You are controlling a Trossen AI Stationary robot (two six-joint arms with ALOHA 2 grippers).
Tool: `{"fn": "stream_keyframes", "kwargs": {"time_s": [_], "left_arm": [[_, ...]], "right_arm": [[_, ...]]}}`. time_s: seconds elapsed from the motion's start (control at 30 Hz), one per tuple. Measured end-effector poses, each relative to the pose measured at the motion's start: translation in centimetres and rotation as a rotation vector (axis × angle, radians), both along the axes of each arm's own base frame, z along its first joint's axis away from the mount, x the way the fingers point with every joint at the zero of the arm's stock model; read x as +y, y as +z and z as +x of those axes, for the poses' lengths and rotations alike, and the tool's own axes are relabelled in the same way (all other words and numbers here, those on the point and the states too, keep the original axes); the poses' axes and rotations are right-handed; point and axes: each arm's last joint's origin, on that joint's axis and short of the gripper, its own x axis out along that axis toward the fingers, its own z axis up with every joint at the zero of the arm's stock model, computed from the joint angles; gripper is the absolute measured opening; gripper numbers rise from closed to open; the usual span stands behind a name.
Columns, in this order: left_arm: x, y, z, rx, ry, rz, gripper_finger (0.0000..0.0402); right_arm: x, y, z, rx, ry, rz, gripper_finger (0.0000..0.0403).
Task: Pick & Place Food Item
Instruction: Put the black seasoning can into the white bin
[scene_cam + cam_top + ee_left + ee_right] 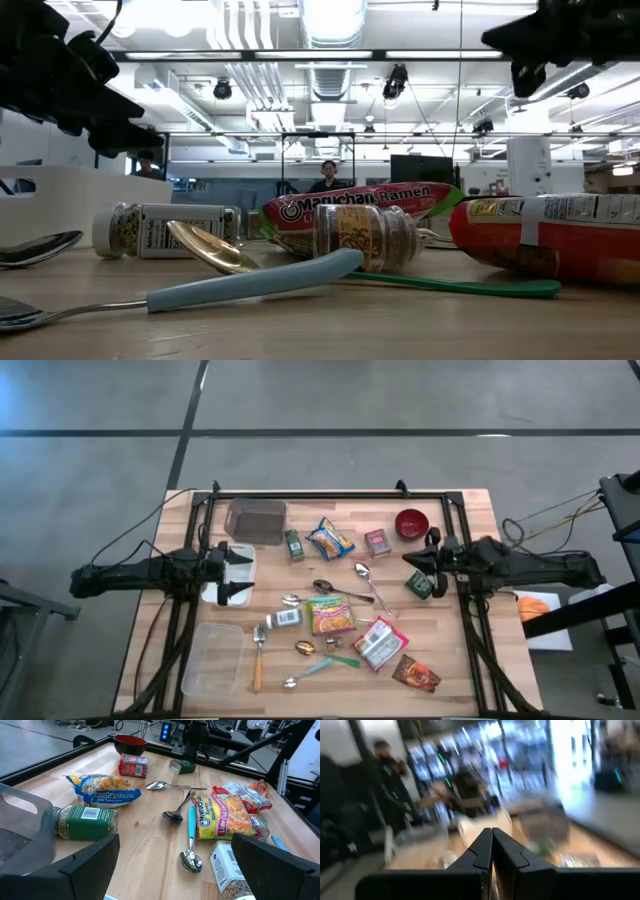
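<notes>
Food lies spread over the wooden table (pixel 470 510): a yellow-and-blue ramen packet (pixel 329 539), a lime-chili ramen packet (pixel 331 615), a red-and-white packet (pixel 380 643), a dark red packet (pixel 416 674), a red can (pixel 377 541) and a green-labelled jar (pixel 293 545). All rest flat on the wood. My left gripper (pixel 243 573) stands open over a white container at the left, with nothing between its fingers (pixel 80 865). My right gripper (pixel 407 559) is shut and holds nothing; it hangs above the table's right side, near a green can (pixel 419 584).
A red bowl (pixel 412 523) stands far right. A grey container (pixel 257 521) sits at the far left, a clear one (pixel 213 658) at the near left. Several spoons (pixel 370 582) and a white-labelled jar (pixel 283 619) lie mid-table. A black frame (pixel 330 495) borders it.
</notes>
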Motion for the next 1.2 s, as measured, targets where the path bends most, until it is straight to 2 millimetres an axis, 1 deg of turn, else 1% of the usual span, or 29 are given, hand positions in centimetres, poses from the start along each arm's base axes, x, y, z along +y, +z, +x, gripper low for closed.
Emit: {"fn": "stream_keyframes", "kwargs": {"time_s": [0.13, 0.2, 0.27, 0.33, 0.4, 0.5, 0.57, 0.77, 0.9, 1.0, 1.1, 1.2], "left_arm": [[0.0, 0.0, 0.0, 0.0, -0.001, 0.004, 0.0389], [0.0, 0.0, 0.0, 0.008, -0.007, 0.071, 0.0389], [0.1, 0.0, 0.0, 0.019, -0.012, 0.16, 0.0389], [0.1, 0.0, 0.0, 0.028, -0.029, 0.225, 0.0389], [0.1, 0.0, 0.0, 0.029, -0.031, 0.237, 0.0389], [0.1, 0.0, 0.0, 0.026, -0.023, 0.212, 0.0389], [0.1, 0.1, 0.0, 0.002, 0.005, 0.123, 0.0389], [0.2, 1.3, 0.3, -0.204, 0.134, -0.392, 0.0389], [0.3, 1.9, 0.4, -0.297, 0.185, -0.708, 0.0389], [0.4, 2.0, 0.3, -0.351, 0.266, -0.905, 0.0389], [0.6, 1.9, 0.3, -0.394, 0.335, -1.024, 0.0389], [0.7, 1.8, 0.3, -0.4, 0.373, -1.034, 0.0389]], "right_arm": [[-0.3, 1.8, -0.4, 0.236, -0.117, 0.159, 0.0008], [-0.3, 2.3, -0.7, 0.325, -0.144, 0.247, 0.0008], [-0.2, 2.9, -0.9, 0.385, -0.17, 0.354, 0.0008], [-0.2, 3.3, -1.1, 0.439, -0.201, 0.421, 0.0008], [-0.2, 3.5, -1.1, 0.482, -0.228, 0.468, 0.0008], [-0.2, 3.8, -1.0, 0.496, -0.258, 0.537, 0.0008], [-0.2, 4.0, -0.8, 0.503, -0.267, 0.555, 0.0008], [-0.2, 4.5, -0.4, 0.485, -0.263, 0.56, 0.0008], [-0.2, 5.1, 0.0, 0.408, -0.242, 0.567, 0.0008], [-0.3, 5.6, 0.5, 0.343, -0.227, 0.586, 0.0008], [-0.3, 5.8, 0.8, 0.317, -0.213, 0.571, 0.0008], [-0.3, 5.8, 0.8, 0.333, -0.201, 0.51, 0.0008]]}}
